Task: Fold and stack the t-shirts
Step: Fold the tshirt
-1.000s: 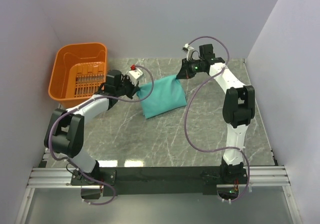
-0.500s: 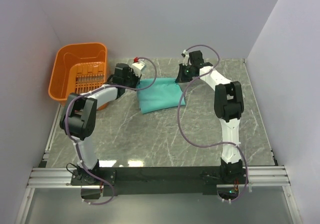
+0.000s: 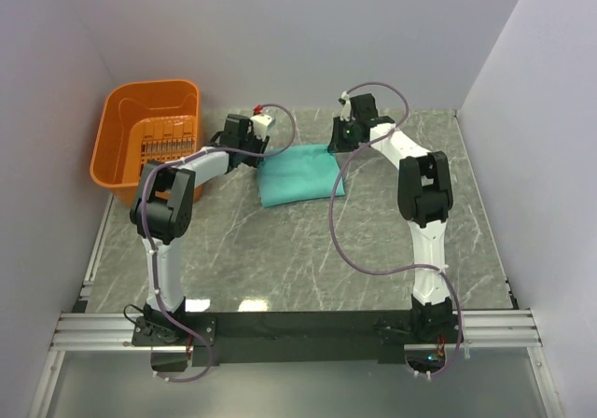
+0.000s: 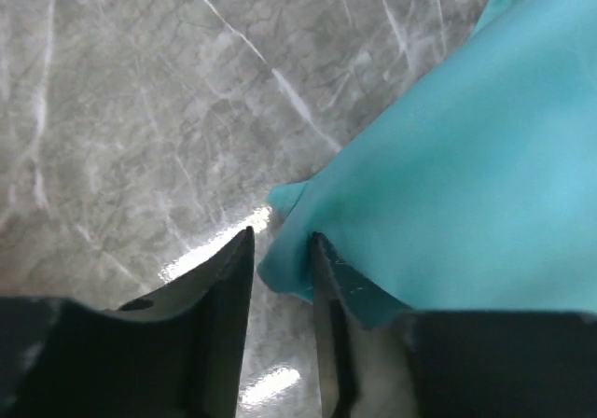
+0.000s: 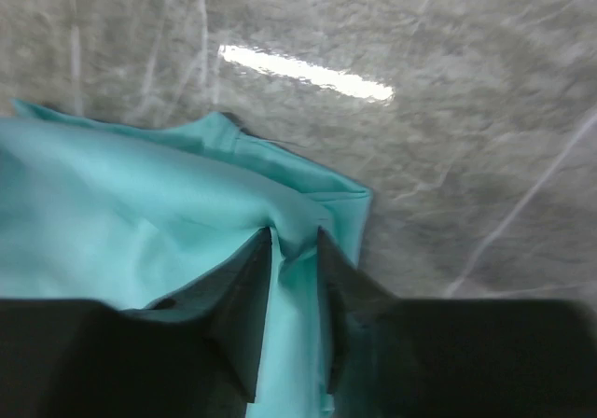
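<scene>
The t-shirt (image 3: 300,176) lies folded between both claws, left claw (image 4: 280,269) and right claw (image 5: 294,250) each opening at a corner.

The teal t-shirt (image 3: 297,176) lies folded into a compact rectangle. It rests flat on the counter (image 3: 308,250), toward the far side.

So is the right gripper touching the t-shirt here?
Touching. The right wrist view shows the right gripper opening around a fold of the t-shirt between its fingers.
</scene>
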Controlling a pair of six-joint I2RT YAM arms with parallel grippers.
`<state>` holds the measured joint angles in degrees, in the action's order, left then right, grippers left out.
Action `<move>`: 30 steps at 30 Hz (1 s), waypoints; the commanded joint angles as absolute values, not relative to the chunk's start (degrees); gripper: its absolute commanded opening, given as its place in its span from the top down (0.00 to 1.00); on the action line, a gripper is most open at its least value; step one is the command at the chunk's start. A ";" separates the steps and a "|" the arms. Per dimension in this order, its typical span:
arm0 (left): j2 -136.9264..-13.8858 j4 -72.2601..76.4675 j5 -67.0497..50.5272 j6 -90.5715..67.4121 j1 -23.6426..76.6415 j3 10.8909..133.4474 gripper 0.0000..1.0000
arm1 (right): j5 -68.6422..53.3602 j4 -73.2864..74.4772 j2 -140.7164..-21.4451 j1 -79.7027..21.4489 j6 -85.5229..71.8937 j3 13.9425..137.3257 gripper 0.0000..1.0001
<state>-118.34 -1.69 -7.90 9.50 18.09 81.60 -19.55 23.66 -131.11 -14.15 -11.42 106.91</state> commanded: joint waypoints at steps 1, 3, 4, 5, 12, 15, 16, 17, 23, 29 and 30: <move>-113.93 -0.53 -4.92 7.30 18.02 82.88 0.54 | -17.32 21.45 -127.27 -14.15 -10.46 108.90 0.63; -111.98 -0.44 -4.83 6.94 18.02 83.14 0.42 | -15.74 20.13 -124.46 -14.15 -10.02 107.50 0.54; -110.23 -0.61 -4.92 6.77 18.02 83.32 0.41 | -15.56 19.87 -123.58 -14.06 -9.85 107.14 0.52; -109.34 -0.79 -4.75 6.42 18.10 83.76 0.35 | -15.12 19.60 -121.75 -14.06 -9.67 106.79 0.52; -101.87 -4.56 -7.54 1.77 18.55 83.50 0.33 | -30.70 22.29 -116.37 -13.98 3.55 103.18 0.53; -102.04 -7.99 -12.64 -3.42 18.54 84.20 0.40 | -51.29 31.33 -119.35 -14.24 11.14 105.63 0.66; -102.91 -9.22 -16.05 -4.38 18.46 84.46 0.43 | -54.20 33.46 -120.31 -14.33 12.21 106.34 0.74; -103.53 -9.66 -17.56 -6.13 18.54 84.81 0.48 | -57.45 35.84 -122.32 -14.85 14.91 107.22 0.78; -108.62 -8.96 -19.95 -10.19 18.54 85.60 0.56 | -53.53 40.69 -123.22 -15.47 16.26 105.56 0.81; -116.18 -9.67 -17.76 -11.69 18.02 90.17 0.57 | -50.10 43.24 -125.33 -15.47 16.35 103.98 0.82; -116.97 -9.58 -16.97 -11.95 17.84 90.61 0.57 | -48.79 43.68 -125.68 -15.47 16.43 103.80 0.82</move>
<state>-115.57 -9.61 -17.50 -9.67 18.28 86.83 -50.26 41.50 -124.36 -15.59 15.09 104.20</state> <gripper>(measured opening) 0.429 0.178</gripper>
